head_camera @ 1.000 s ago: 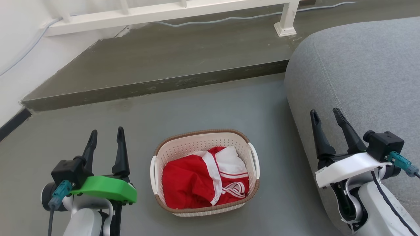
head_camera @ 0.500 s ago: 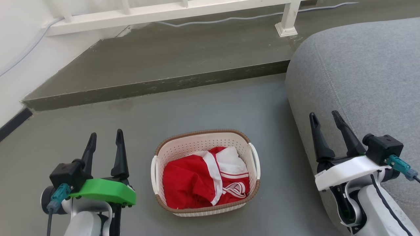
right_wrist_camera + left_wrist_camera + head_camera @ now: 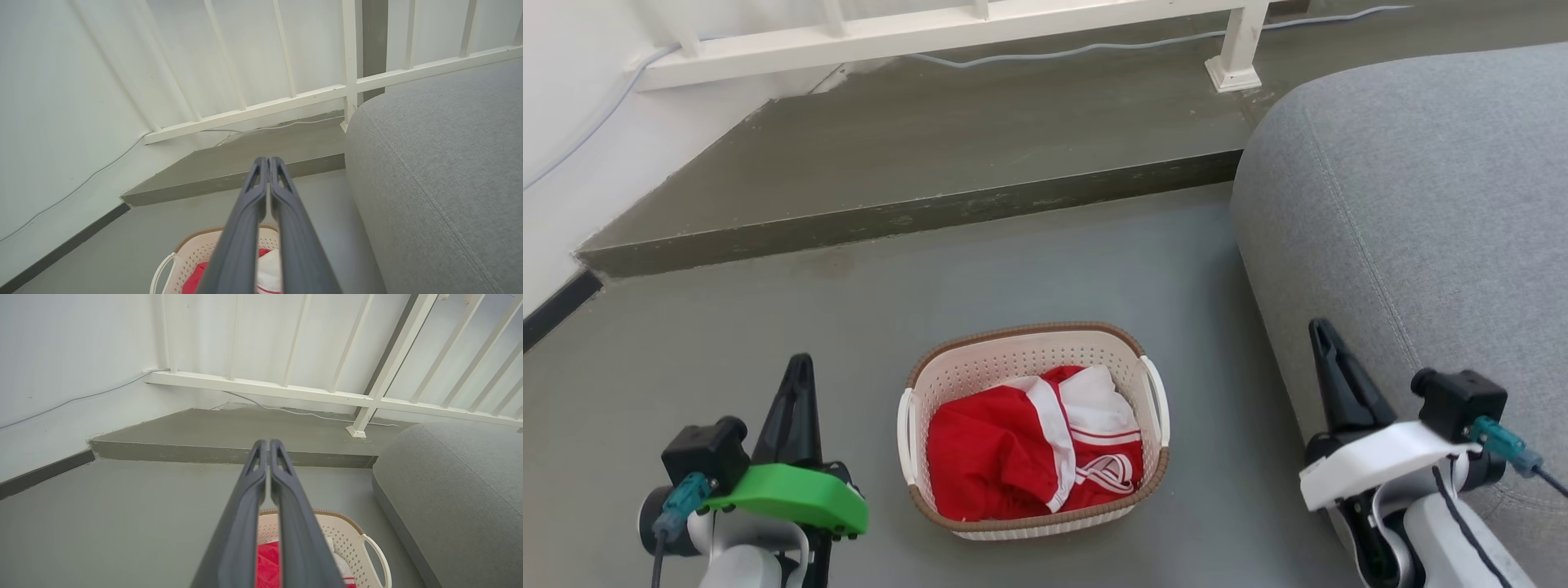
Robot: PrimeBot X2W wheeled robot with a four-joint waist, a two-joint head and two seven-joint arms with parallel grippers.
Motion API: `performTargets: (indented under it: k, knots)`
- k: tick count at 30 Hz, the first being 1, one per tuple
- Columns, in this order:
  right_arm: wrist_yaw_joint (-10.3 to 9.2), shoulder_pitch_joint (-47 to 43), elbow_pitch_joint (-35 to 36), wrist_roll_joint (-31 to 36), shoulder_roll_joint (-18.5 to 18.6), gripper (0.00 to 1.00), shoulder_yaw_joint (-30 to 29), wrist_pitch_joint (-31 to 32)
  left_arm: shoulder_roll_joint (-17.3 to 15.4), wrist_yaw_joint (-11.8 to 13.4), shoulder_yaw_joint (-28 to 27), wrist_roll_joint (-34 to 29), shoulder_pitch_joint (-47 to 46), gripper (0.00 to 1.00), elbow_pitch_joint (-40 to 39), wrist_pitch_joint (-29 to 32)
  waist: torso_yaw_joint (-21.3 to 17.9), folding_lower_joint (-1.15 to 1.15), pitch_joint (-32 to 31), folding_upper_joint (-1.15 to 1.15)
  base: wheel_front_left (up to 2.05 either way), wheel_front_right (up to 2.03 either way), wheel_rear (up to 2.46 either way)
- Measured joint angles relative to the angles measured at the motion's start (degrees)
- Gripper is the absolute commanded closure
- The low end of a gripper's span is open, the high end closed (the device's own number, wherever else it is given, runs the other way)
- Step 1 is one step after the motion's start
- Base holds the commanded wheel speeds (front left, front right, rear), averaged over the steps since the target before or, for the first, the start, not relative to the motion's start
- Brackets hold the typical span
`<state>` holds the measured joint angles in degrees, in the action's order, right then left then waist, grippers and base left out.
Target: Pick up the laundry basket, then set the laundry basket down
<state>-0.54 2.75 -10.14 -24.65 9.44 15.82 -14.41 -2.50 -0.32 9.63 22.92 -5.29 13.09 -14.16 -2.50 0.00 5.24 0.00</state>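
The laundry basket (image 3: 1013, 362) stands on the grey floor, cream-white and perforated with a brown rim and white side handles. A red and white garment (image 3: 1021, 457) lies inside it. My left gripper (image 3: 800, 364) is shut on nothing, left of the basket and apart from its left handle. To the basket's right, beside the sofa, my right gripper (image 3: 1319, 328) is also shut and holds nothing. In the left wrist view the shut left gripper (image 3: 267, 443) points over the basket (image 3: 347, 539). The right wrist view has the shut right gripper (image 3: 267, 160) above the basket (image 3: 192, 249).
A grey sofa (image 3: 1421, 204) takes up the right side, close to my right arm. Beyond the basket runs a raised concrete step (image 3: 915, 147), with a white railing (image 3: 931, 28) and a cable (image 3: 1054, 53) on it. A white wall (image 3: 572, 122) stands at the left.
Both grippers have gone from open to shut, and both have dropped lower in the head view. The basket has not moved.
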Motion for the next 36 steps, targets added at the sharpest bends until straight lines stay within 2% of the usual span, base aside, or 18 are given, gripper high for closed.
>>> performTargets:
  k: [8, 19, 36]
  knots:
    - [0.03, -1.15, -0.44, -2.71, -0.53, 1.00, -0.29, 0.21, 0.10, -0.19, -0.22, 2.52, 0.87, 1.00, 0.93, 0.57, 0.08, 0.00, -0.21, 0.00, 0.00, 0.00, 0.00]
    - [1.03, -1.15, -0.36, -10.84, -1.10, 1.00, -2.30, 1.93, 0.12, -0.69, -1.54, 11.12, 0.87, 1.00, 1.04, 2.88, 0.39, 0.00, -0.82, 0.00, 0.00, 0.00, 0.00]
    - [1.79, -1.14, -0.49, -20.71, -2.00, 1.00, -5.33, 4.82, 0.15, -1.32, -3.74, 20.36, 0.87, 1.00, 1.23, 5.88, 0.78, 0.00, -1.53, 0.00, 0.00, 0.00, 0.00]
